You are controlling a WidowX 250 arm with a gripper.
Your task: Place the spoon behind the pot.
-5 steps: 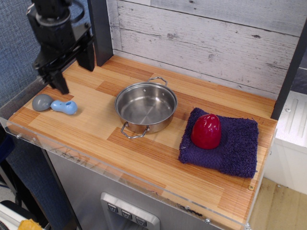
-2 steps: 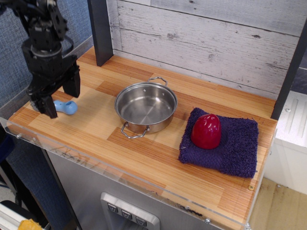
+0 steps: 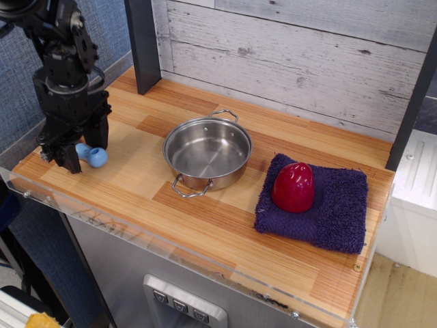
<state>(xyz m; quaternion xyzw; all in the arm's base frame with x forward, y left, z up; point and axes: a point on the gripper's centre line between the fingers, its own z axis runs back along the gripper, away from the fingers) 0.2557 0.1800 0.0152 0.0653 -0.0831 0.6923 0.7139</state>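
Observation:
The spoon (image 3: pixel 95 156) lies on the wooden counter at the far left; only its light-blue handle shows, and the grey bowl is hidden behind the gripper. My black gripper (image 3: pixel 82 150) is lowered over the spoon, open, with one finger on each side of it, close to the counter. The shiny steel pot (image 3: pixel 207 151) with two wire loop handles stands empty in the middle of the counter, to the right of the gripper and apart from it.
A purple towel (image 3: pixel 334 212) lies at the right with a red dome-shaped object (image 3: pixel 293 186) on it. A dark post (image 3: pixel 143 44) stands at the back left. A plank wall (image 3: pixel 293 55) runs behind the counter. The counter's front edge has a clear strip (image 3: pixel 171 249).
The gripper has come down from above the counter's left end onto the spoon, now covering the grey bowl. The spoon has shifted slightly toward the counter's front edge; the pot and towel have not moved.

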